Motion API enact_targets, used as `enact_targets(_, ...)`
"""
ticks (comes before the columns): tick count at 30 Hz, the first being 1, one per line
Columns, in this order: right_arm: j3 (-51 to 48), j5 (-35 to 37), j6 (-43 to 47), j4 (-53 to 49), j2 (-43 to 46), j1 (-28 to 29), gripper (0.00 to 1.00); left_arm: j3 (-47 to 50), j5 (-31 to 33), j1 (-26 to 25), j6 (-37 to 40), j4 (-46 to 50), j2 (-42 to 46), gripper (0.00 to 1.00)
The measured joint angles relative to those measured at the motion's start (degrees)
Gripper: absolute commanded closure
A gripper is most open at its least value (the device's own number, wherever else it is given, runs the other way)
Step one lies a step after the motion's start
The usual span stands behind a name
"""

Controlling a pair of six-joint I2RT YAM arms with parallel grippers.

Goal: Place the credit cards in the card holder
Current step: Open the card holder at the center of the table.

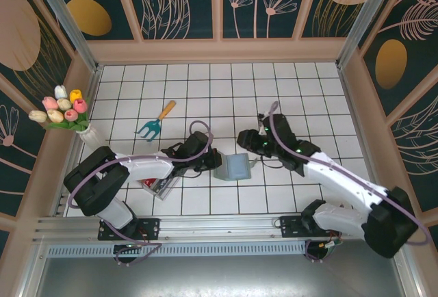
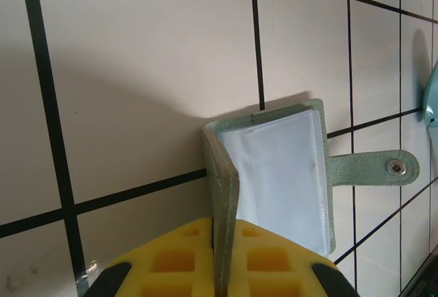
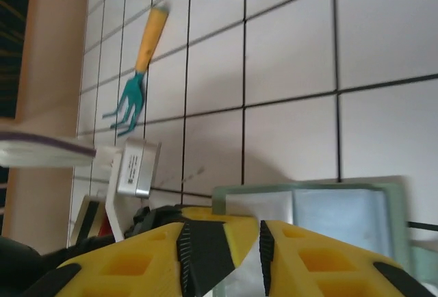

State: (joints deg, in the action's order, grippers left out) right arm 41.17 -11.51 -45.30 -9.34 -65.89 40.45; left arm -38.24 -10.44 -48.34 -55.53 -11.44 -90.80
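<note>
At the middle of the tiled worktop, the card holder [image 1: 236,167] is propped open!
The left hand [image 2: 222,242] is clenched on one green flap, tilting it up so the inner pockets are exposed, and the snap tab [image 2: 383,168] lies flat on the tiles. The right hand [image 3: 260,242] hovers well above and behind those pockets, fingers slightly parted, nothing visibly between them. A red credit card [image 1: 147,182] sits in the clear tray [image 1: 164,189] by the left arm, well apart, so fetching it looks like the next job.

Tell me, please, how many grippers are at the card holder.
1. The left gripper is shut on the raised cover of the card holder; the right gripper is up in the air, away from it, jaws apart.
</note>
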Motion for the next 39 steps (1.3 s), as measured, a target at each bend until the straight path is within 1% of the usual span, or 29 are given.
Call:
enact_targets(3, 1.84, -0.22, 0.0, -0.63, -7.45, 3.56, 0.65, 0.39, 0.02, 0.0, -0.44, -0.57, 0.0, 0.98)
enact_targets(7, 2.56, 1.2, -0.04, -1.4, -15.04, 5.95, 0.65, 0.98, 0.04, 0.0, -0.74, -1.11, 0.02, 0.96)
enact_targets(12, 2.45, 1.88, 0.0, -1.03, -19.34, 6.82, 0.65, 1.68, 0.46, 0.0, -1.14, -1.73, 0.07, 0.95)
enact_targets(14, 2.38, 1.68, -0.02, -0.46, -20.72, 6.84, 0.63, 1.81, 0.48, 0.0, -1.16, -1.88, 0.07, 0.93)
enact_targets(18, 2.62, 4.74, 0.68, -1.95, -24.09, 8.09, 0.53, 2.19, 0.63, 0.0, -1.53, -1.99, 0.39, 0.8)
enact_targets(20, 3.78, 6.71, 1.57, -2.78, -24.63, 9.29, 0.51, 2.89, 1.66, 0.0, -1.62, -0.96, 1.73, 0.58)
enact_targets(22, 3.91, 8.39, 2.4, -2.89, -24.87, 10.29, 0.5, 4.0, 3.61, 0.11, -2.14, 1.33, 4.68, 0.47)
enact_targets(23, 3.91, 9.25, 2.84, -2.86, -24.94, 10.75, 0.45, 4.5, 5.03, 0.11, -2.64, 2.99, 7.15, 0.45)
enact_targets(25, 4.0, 11.04, 3.39, -2.84, -25.09, 11.91, 0.4, 4.94, 8.37, 0.11, -3.69, 6.62, 12.9, 0.43)
enact_targets(26, 4.28, 12.28, 3.67, -2.93, -25.38, 12.68, 0.39, 4.94, 10.73, 0.07, -4.33, 9.03, 16.72, 0.4)
enact_targets(29, 6.6, 16.76, 4.04, -5.33, -27.41, 15.17, 0.37, 4.92, 18.62, 0.02, -6.67, 16.17, 28.44, 0.39)
enact_targets(32, 10.88, 22.93, 2.97, -10.01, -31.3, 18.49, 0.34, 4.57, 26.97, 0.02, -8.74, 24.35, 38.45, 0.35)
enact_targets(35, 15.23, 29.79, 0.79, -14.8, -35.71, 22.14, 0.28, 3.43, 34.64, 0.04, -10.93, 33.68, 44.78, 0.32)
enact_targets(39, 19.69, 36.89, -3.06, -20.24, -40.5, 25.88, 0.24, 2.64, 42.38, 0.07, -13.6, 44.11, 50.23, 0.32)
